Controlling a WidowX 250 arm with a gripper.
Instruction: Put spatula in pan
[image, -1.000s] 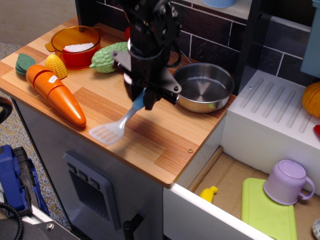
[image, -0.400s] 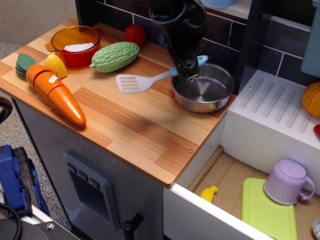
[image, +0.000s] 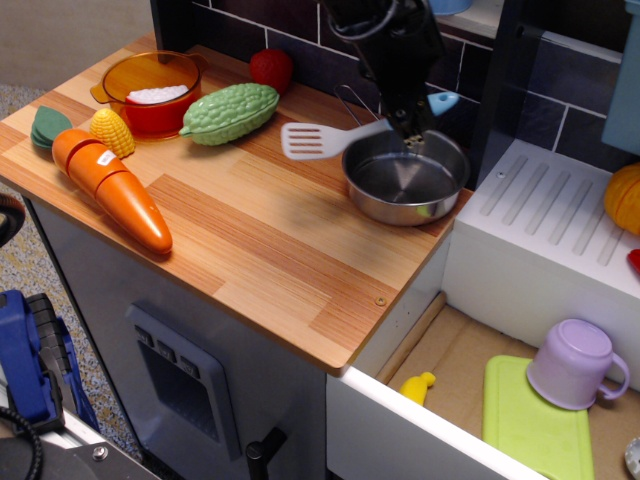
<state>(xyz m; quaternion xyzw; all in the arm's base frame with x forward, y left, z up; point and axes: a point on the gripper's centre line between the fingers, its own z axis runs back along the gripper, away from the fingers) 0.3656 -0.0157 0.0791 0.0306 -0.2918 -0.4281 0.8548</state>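
My gripper (image: 408, 122) is shut on the spatula (image: 345, 133) and holds it in the air over the back part of the pan (image: 405, 185). The spatula lies nearly level. Its light blue handle end (image: 441, 101) sticks out to the right of my fingers. Its white slotted blade (image: 305, 141) reaches left, past the pan's rim, above the wooden counter. The shiny steel pan sits at the counter's right back corner and holds nothing. Its thin wire handle (image: 350, 100) points to the back left.
On the counter's left stand an orange bowl (image: 152, 88), a green bitter gourd (image: 230, 112), a red strawberry (image: 271, 69), a corn cob (image: 112, 132) and a big carrot (image: 110, 187). The dark tiled wall is close behind the pan. A white sink unit (image: 540, 240) is to the right.
My gripper carried the spatula right and back, until it hangs over the pan. The spatula turned from slanting down to nearly level.
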